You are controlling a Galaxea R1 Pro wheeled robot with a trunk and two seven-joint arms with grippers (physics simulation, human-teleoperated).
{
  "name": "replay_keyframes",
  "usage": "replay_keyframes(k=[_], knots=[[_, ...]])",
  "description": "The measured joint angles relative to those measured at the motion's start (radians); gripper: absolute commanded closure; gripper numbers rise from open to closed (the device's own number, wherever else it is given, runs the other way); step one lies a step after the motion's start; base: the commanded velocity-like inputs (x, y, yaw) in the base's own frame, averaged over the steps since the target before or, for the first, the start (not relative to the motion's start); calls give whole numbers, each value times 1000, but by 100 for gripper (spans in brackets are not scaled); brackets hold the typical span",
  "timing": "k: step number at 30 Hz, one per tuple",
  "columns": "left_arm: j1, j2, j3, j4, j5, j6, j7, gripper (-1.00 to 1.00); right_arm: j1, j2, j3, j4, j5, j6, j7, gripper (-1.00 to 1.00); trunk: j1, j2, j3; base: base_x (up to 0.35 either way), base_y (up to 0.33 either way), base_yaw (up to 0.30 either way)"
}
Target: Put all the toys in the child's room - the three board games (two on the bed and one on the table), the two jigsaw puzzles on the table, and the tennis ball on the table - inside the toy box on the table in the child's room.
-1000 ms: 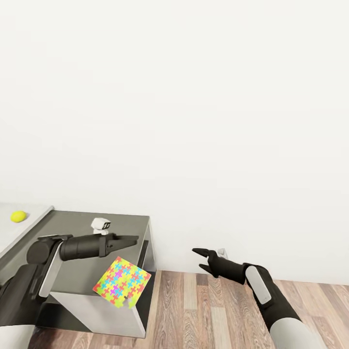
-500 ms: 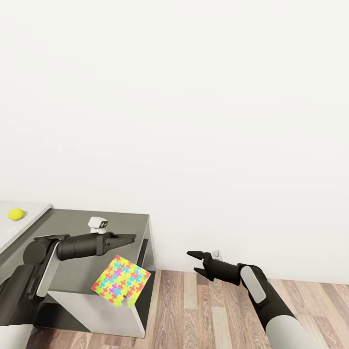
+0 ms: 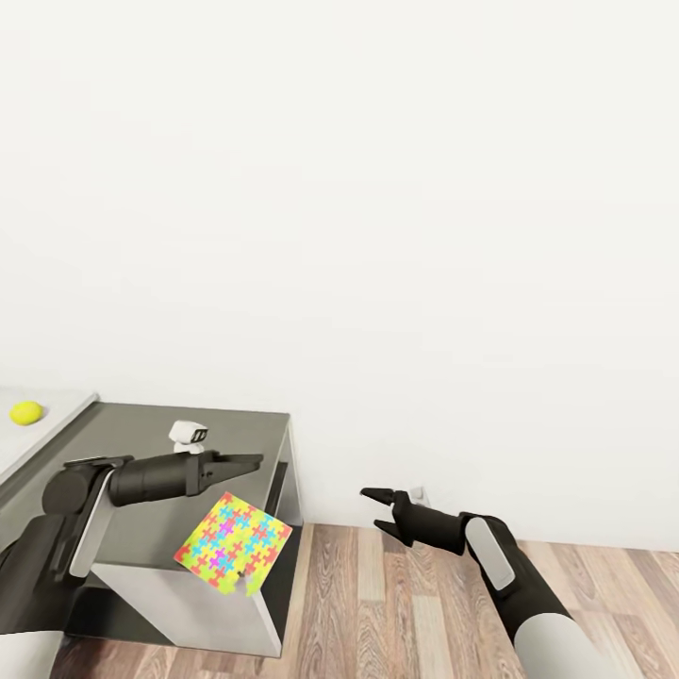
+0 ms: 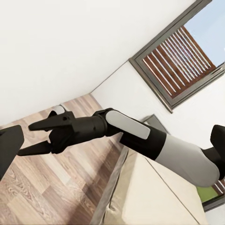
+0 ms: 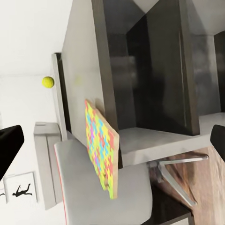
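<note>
A jigsaw puzzle of yellow, blue, pink and green pieces hangs tilted at the front corner of the grey desk end. It sits just below my left gripper, apart from the fingertips, and what holds it up I cannot tell. The left wrist view has a dark finger at each picture edge with nothing between them. My right gripper is open and empty over the wood floor. The tennis ball lies on the white table top. In the right wrist view the puzzle shows its coloured face at a steep slant.
A small white camera is mounted on the wrist of my left arm. A bare white wall rises ahead, with wood plank floor to the right. The left wrist view shows a window with slatted blinds and a cream mattress.
The whole view has shifted slightly up and left, so the camera moved. My right gripper has edged a little to the left. The puzzle keeps its place under the left gripper.
</note>
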Motion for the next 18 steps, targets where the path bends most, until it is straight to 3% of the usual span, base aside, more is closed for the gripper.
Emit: replay_keyframes(k=[7,13,18], knots=[[0,-1,0,0,1,0,0,-100,-6,11,53,-5,3,7,-1,-100,27,-49,-22,0,0,0],[0,-1,1,-1,1,0,0,-100,-35,25,134,-8,-2,61,-9,-100,50,-91,-41,0,0,0],[0,-1,0,0,1,0,0,-100,-44,43,164,-5,-6,78,-15,-100,69,-126,-56,0,0,0]])
